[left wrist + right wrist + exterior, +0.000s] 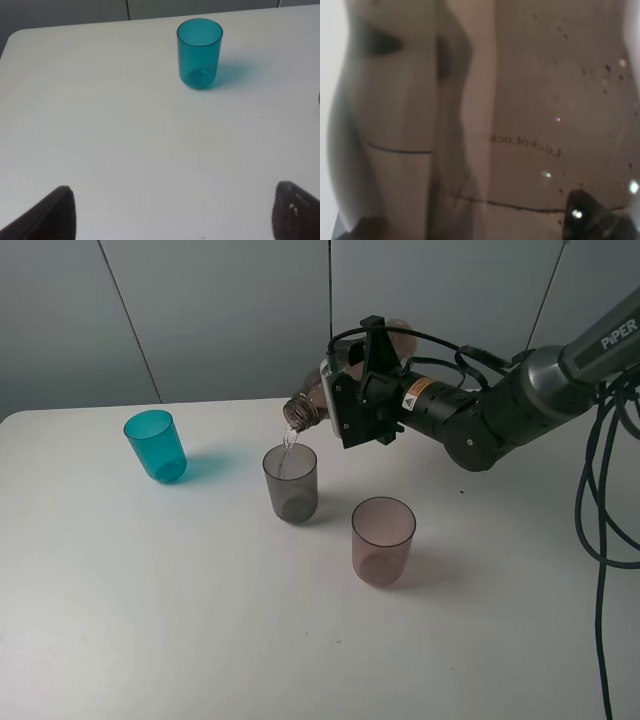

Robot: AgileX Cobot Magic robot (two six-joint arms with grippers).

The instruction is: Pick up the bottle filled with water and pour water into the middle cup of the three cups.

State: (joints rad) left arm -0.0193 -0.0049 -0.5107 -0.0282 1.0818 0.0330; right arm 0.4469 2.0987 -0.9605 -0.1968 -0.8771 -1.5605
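Nearest, the left claw (pixel 172 216) hangs low over the white worktop (pixel 150 590). Its two dark fingers (pixel 50 216) are spread wide and hold nothing, and only the teal cup (pixel 199 52) stands ahead of it.

On the worktop, a pink-mauve cup (pixel 383 540) stands closest to the viewer. Behind it and to its left is the middle cup (pixel 291 483), smoky grey, upright and open-topped. The teal cup (pixel 155 445) stands farther left and slightly farther back, well apart from the other two.

Just above the far rim of the middle cup hangs the mouth of the bottle (pixel 312 403). The right claw (pixel 362 388), reaching in from the right, is clamped around the bottle's body. The bottle's long axis lies close to level, neck dipping down and left, base up and right towards the arm. A thin stream of water (pixel 290 440) falls from the mouth into the middle cup.

The pour appears to depend on keeping the mouth over that rim. The right arm alone is placed for this.
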